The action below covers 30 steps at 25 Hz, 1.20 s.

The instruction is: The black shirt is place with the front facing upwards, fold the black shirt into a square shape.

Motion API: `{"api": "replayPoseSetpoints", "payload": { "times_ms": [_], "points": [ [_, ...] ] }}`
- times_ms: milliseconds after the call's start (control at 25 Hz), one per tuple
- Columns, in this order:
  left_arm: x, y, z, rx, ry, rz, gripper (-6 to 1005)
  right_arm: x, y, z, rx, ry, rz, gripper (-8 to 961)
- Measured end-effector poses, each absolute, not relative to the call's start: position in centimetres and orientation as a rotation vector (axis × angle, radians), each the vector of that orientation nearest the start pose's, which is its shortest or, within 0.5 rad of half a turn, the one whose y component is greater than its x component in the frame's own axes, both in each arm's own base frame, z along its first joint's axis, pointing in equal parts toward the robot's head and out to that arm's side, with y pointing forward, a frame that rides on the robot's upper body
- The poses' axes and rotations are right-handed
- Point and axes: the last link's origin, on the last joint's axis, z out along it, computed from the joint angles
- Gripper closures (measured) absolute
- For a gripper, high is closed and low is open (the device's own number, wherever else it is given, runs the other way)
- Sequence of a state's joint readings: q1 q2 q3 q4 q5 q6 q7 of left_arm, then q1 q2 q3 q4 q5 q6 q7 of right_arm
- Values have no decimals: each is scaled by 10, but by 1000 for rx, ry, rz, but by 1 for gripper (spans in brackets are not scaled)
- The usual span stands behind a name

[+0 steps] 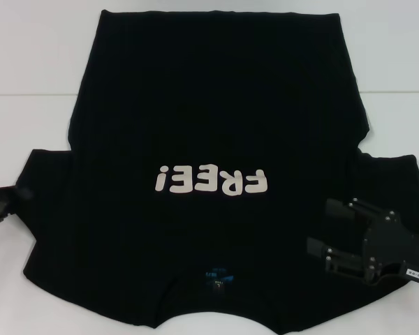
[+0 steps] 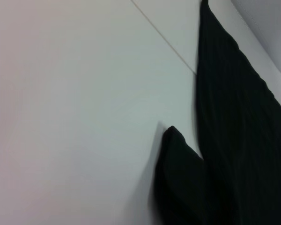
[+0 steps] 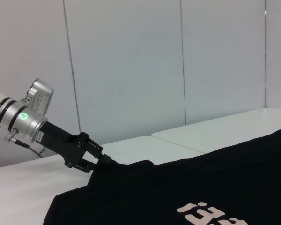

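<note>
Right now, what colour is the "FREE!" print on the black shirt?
Off-white, on the black shirt; the head view shows it best.

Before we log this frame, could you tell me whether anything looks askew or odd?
Nothing stands out: the black shirt lies flat, print up. The left gripper is closing on its sleeve edge, while the right gripper hovers open.

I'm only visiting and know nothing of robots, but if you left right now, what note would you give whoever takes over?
Left gripper: at the tip of the shirt's sleeve on the robot's left, fingers closing on the cloth edge.
Right gripper: fingers open, over the shirt's other sleeve near the robot, holding nothing.
Black shirt: spread flat on the white table, "FREE!" print facing up, collar toward the robot.
Done: shirt laid out.
Left: grasp both sleeves, then make every fold; no fold is visible yet.
</note>
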<state>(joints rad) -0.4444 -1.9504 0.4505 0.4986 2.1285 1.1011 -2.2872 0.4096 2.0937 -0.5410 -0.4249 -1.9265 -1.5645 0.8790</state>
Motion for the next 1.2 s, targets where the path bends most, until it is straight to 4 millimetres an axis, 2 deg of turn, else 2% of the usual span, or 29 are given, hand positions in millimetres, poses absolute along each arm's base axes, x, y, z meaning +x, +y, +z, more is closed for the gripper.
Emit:
{"api": "replayPoseSetpoints", "payload": {
  "times_ms": [200, 640, 1200],
  "points": [
    [-398, 331, 61, -1548, -1906, -696, 532, 302, 281, -23, -2538, 400, 824, 134],
    [-398, 333, 65, -1559, -1876, -695, 963, 300, 283, -23, -2531, 397, 831, 136],
    [-405, 336, 98, -1467, -1796, -753, 966, 299, 285, -24, -2527, 400, 837, 138]
  ]
}}
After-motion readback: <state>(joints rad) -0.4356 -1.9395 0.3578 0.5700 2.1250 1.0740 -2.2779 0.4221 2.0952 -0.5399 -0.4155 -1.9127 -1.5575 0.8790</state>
